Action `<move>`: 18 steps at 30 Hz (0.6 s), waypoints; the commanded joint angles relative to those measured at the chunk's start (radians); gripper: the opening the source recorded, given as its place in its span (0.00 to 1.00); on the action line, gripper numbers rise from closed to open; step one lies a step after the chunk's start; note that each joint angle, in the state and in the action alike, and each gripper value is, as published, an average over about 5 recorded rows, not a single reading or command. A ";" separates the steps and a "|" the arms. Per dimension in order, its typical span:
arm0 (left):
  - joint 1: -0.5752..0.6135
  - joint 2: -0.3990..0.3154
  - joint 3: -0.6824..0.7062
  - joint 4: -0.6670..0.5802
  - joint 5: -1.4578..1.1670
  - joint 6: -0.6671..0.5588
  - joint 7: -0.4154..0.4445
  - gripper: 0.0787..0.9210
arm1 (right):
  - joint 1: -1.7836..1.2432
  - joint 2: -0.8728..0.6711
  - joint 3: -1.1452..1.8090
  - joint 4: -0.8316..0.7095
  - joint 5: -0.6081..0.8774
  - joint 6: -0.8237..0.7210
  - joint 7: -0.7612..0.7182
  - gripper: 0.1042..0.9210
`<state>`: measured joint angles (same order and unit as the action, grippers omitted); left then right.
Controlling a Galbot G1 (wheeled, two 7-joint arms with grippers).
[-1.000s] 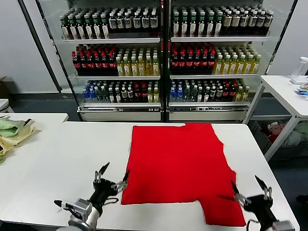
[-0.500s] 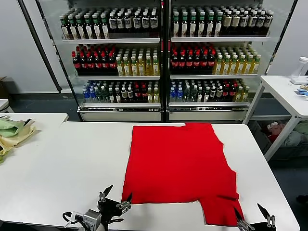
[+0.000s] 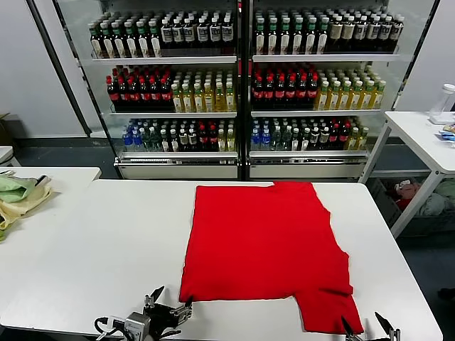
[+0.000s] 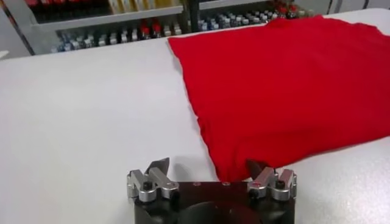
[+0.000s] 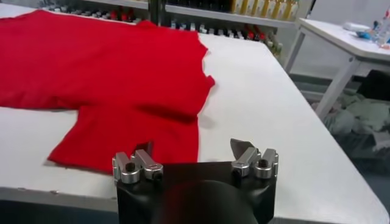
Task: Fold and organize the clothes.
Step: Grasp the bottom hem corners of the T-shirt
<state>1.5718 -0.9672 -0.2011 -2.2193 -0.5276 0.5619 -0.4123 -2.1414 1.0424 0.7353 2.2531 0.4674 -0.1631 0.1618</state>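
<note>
Desk (image 3: 92, 241): white, bearing one red T-shirt (image 3: 266, 245), spread flat. Soft, light, limp; best taken at hem corners. Left pincer (image 3: 169, 311): fingers apart, near the shirt's near-left corner. Right pincer (image 3: 368, 328): fingers apart, beside the near sleeve.

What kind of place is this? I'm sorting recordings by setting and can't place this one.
Probably a lab or test room dressed like a shop: glass-door drink coolers full of bottles line the back wall, while plain white tables fill the floor, one holding a red T-shirt.
</note>
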 commanded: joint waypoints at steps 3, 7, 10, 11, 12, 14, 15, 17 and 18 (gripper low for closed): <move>-0.001 -0.002 0.007 0.015 -0.043 0.011 -0.009 0.75 | -0.001 0.003 -0.011 -0.013 0.038 -0.030 0.005 0.71; 0.011 -0.004 0.013 0.007 -0.042 0.004 -0.007 0.60 | -0.003 0.008 -0.017 -0.014 0.044 -0.033 0.004 0.56; 0.009 -0.006 0.015 0.017 -0.042 -0.003 -0.007 0.50 | -0.004 0.011 -0.019 -0.011 0.051 -0.033 0.001 0.46; 0.008 -0.007 0.016 0.021 -0.043 -0.006 -0.007 0.47 | -0.004 0.011 -0.020 -0.011 0.055 -0.033 0.000 0.43; 0.007 -0.007 0.017 0.023 -0.043 -0.007 -0.006 0.44 | -0.003 0.012 -0.021 -0.011 0.060 -0.032 -0.001 0.39; 0.006 -0.008 0.018 0.025 -0.043 -0.009 -0.006 0.36 | 0.001 0.013 -0.023 -0.011 0.069 -0.027 -0.006 0.33; 0.006 -0.008 0.019 0.025 -0.042 -0.010 -0.006 0.33 | 0.004 0.014 -0.023 -0.010 0.073 -0.024 -0.008 0.30; 0.005 -0.007 0.020 0.024 -0.041 -0.012 -0.006 0.26 | 0.011 0.014 -0.023 -0.006 0.076 -0.019 -0.013 0.23; 0.005 -0.007 0.021 0.023 -0.041 -0.013 -0.006 0.23 | 0.012 0.014 -0.022 0.000 0.078 -0.017 -0.016 0.19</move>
<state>1.5759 -0.9709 -0.1820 -2.2078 -0.5552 0.5426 -0.4148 -2.1356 1.0551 0.7162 2.2508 0.5274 -0.1799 0.1486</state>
